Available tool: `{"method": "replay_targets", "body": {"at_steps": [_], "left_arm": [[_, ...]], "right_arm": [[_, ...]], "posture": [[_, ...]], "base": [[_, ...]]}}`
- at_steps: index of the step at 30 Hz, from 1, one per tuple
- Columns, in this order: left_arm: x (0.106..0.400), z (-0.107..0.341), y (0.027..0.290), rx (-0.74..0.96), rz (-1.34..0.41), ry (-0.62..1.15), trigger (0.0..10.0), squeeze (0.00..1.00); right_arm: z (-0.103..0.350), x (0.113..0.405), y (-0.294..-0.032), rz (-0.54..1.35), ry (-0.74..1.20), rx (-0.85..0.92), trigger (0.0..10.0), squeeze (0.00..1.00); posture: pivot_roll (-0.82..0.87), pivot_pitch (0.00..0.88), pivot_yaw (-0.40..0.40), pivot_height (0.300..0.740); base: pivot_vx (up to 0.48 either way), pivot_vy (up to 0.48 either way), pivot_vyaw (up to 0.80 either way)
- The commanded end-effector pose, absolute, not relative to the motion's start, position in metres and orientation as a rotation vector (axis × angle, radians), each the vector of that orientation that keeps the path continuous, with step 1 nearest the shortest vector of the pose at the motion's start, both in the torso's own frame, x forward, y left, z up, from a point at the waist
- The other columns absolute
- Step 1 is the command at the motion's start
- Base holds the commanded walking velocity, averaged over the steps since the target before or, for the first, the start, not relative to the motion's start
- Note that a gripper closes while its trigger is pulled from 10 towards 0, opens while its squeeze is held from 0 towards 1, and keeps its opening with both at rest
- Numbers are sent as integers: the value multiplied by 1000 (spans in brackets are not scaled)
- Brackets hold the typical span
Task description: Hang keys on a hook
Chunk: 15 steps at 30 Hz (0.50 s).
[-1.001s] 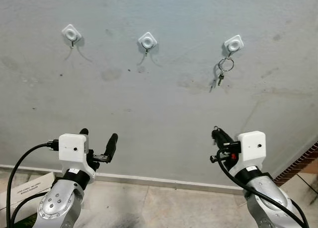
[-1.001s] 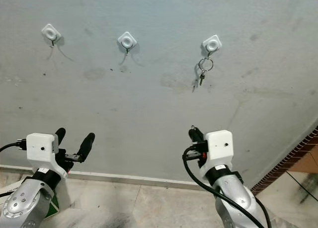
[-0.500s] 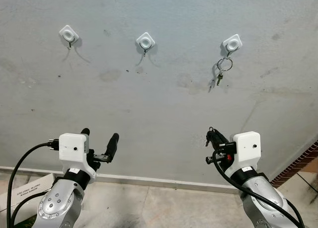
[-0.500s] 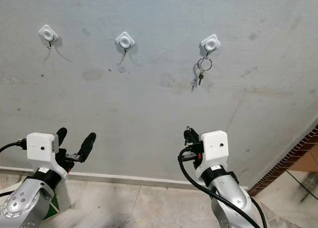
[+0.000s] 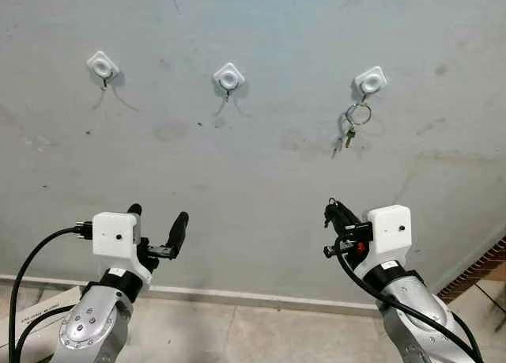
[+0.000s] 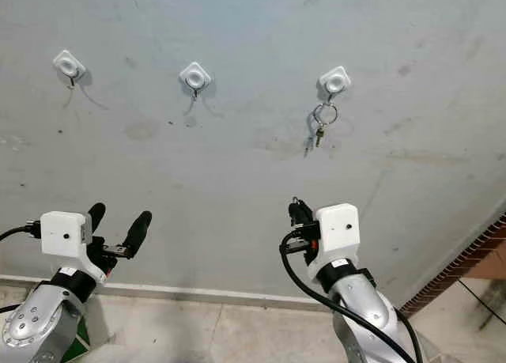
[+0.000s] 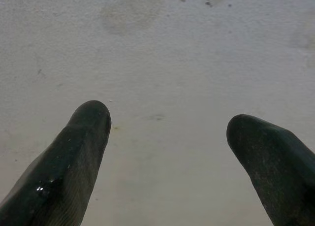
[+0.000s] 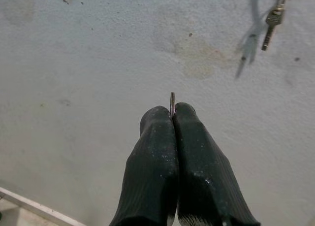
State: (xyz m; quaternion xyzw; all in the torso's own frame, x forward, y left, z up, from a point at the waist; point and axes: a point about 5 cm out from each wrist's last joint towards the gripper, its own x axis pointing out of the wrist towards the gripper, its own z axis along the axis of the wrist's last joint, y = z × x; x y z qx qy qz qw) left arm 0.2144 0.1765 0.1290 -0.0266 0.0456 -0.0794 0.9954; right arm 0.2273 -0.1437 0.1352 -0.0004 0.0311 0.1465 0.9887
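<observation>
Since a second ago the right gripper (image 5: 330,210) has drifted a little toward the middle of the wall and the whole view has tilted slightly, while the key hangs where it was. It dangles from the rightmost hook (image 5: 370,81), well above and a bit right of that gripper, touching neither arm. There is a metal ring caught on the hook with a single short key below, casting a thin shadow on the grey wall (image 5: 261,173).

The right wrist view shows the two fingers (image 8: 157,152) pressed tight together with a thin sliver of metal (image 8: 172,104) pinched at their tips; what it is I cannot tell, and from the head views it is too small to make out. The left gripper (image 5: 158,221) is held low before the wall, its fingers (image 7: 74,152) spread wide. Two more hooks, a middle hook (image 5: 228,77) and a left hook (image 5: 103,64), hold nothing.
</observation>
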Motion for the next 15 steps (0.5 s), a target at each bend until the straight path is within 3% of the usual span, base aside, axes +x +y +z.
{"method": "replay_targets", "body": {"at_steps": [1, 15], "left_arm": [[214, 133, 176, -45, -171, 86, 10000, 0], [213, 132, 175, -47, -171, 95, 10000, 0]], "right_arm": [[138, 228, -143, 300, 55, 2, 10000, 0], [138, 228, -142, 305, 60, 5, 10000, 0]], "posture": [[63, 0, -2, 740], [62, 0, -3, 740]], "base": [[326, 0, 0], [321, 0, 0]]}}
